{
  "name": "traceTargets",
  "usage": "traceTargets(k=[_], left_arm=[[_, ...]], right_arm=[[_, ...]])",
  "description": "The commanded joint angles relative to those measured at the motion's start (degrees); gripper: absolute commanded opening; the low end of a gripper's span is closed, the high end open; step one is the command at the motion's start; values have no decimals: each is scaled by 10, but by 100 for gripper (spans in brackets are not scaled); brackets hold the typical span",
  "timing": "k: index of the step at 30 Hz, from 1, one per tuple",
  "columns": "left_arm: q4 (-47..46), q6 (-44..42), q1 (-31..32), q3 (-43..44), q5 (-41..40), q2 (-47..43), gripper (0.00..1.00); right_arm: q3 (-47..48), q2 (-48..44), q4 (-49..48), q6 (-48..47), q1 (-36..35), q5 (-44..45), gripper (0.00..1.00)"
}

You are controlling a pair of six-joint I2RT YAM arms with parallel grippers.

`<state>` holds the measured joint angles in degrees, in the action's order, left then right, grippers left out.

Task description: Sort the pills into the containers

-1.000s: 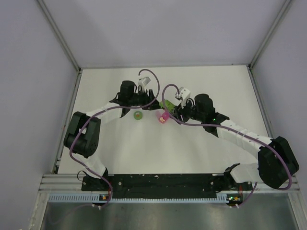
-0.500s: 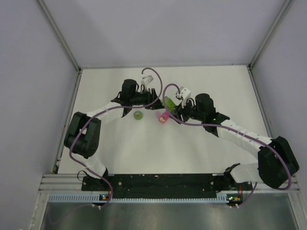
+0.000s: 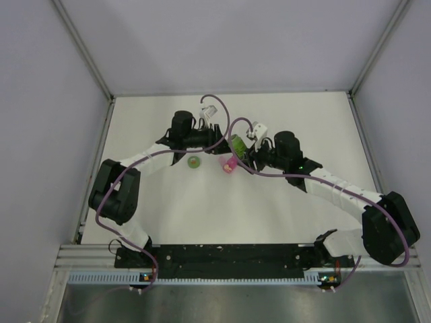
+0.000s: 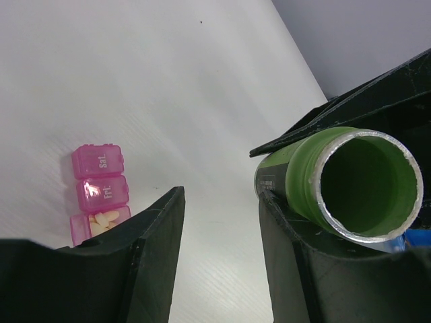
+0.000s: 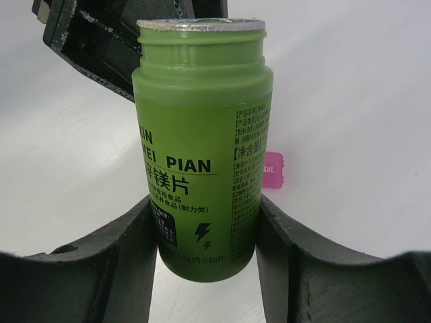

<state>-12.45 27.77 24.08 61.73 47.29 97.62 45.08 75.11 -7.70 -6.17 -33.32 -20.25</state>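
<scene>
Right gripper (image 5: pixel 205 225) clamps my uncapped green plastic bottle (image 5: pixel 202 134) near the pink translucent pill box (image 4: pixel 99 192) on the table (image 3: pixel 202 215). Left gripper (image 4: pixel 219 225) stands half open, empty. I judge overtilting could spill contents past the box.

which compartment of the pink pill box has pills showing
The compartment next to Fri., at the end away from Sat.: pale pills show in it, while those two show only their labelled lids.
</scene>
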Motion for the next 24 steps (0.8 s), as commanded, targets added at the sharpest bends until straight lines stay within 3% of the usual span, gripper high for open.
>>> traceTargets(k=[1, 24], left_arm=[[-37, -2, 12, 19, 33, -38, 54], [1, -54, 12, 25, 14, -69, 53]], right_arm=[[10, 0, -25, 0, -6, -8, 0], [-4, -1, -25, -6, -6, -10, 0]])
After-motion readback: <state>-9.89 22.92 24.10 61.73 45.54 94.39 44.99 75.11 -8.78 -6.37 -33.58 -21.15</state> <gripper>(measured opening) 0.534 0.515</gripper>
